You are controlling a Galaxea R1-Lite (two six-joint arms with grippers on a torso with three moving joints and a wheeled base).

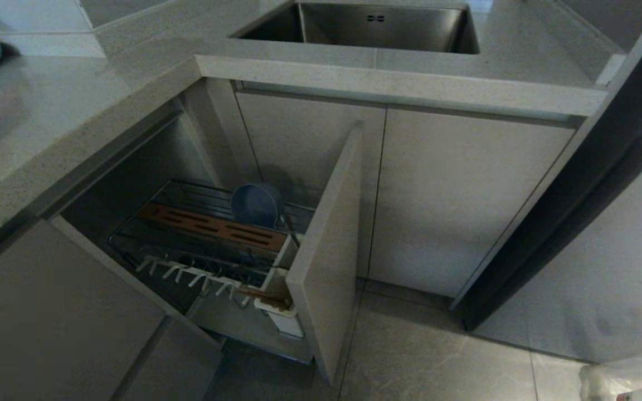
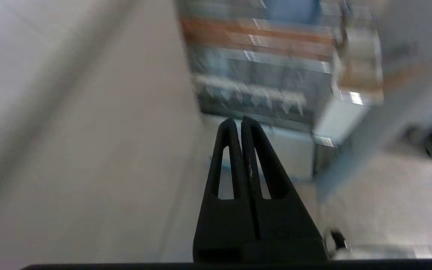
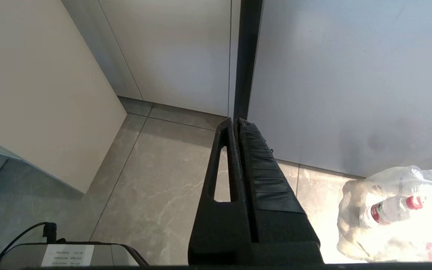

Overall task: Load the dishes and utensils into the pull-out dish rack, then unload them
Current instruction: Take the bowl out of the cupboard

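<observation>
While the rack (image 1: 209, 245) stands pulled out, a blue bowl (image 1: 255, 205) sits in it. Left gripper (image 2: 241, 120) fingers are together, empty. Right gripper (image 3: 235, 120) fingers likewise, over the floor (image 3: 156, 187).

A home kitchen. A speckled pale stone counter (image 1: 76, 128) turns a corner and holds a stainless steel sink (image 1: 374, 25). Flat beige cabinet doors (image 1: 455, 195) run beneath it, and one unit is drawn out to show a wire pull-out dish rack (image 1: 209, 239) with a blue-grey bowl (image 1: 255, 205) standing in it. The floor (image 1: 421, 356) is grey marbled tile.
</observation>
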